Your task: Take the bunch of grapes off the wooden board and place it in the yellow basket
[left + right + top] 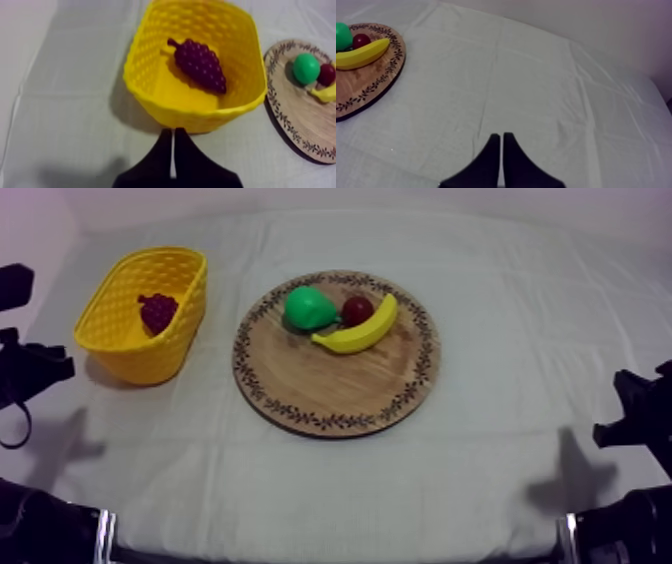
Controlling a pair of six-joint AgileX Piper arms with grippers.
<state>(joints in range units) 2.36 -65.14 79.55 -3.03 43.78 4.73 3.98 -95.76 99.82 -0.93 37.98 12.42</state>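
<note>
Grapes (pixel 200 65): lying inside the basket (pixel 200 117) on its floor, slanted, with the stem end toward the far wall. No gripper touches them.
Basket: upright on the cloth (pixel 500 388) at the robot's left, near the board (pixel 335 388) but apart from it. The mouth opens upward and walls stand all round the fruit.
Board: carries the pear (pixel 308 307), the small red fruit (pixel 357 310) and the banana (pixel 358 331), grouped on its far half. The banana lies in front of the other two and appears to touch both. The near half is bare wood.
Left gripper (pixel 173 131): clenched on nothing, fingers together as a narrow wedge. It sits just outside the near wall of the basket and points at it.
Right gripper (pixel 501 135): also clenched on nothing. It is over bare cloth, well apart from the board.
Arm posture: both arms are low at their own sides of the table, outside the working area. The right arm is judged to be at rest; the left is still moving.
Task status: judged complete, since the grapes are off the board, inside the basket and unheld.
Stability: the grapes rest below the rim, so they are judged unlikely to roll out.
Next action: none appears to be required.
</note>
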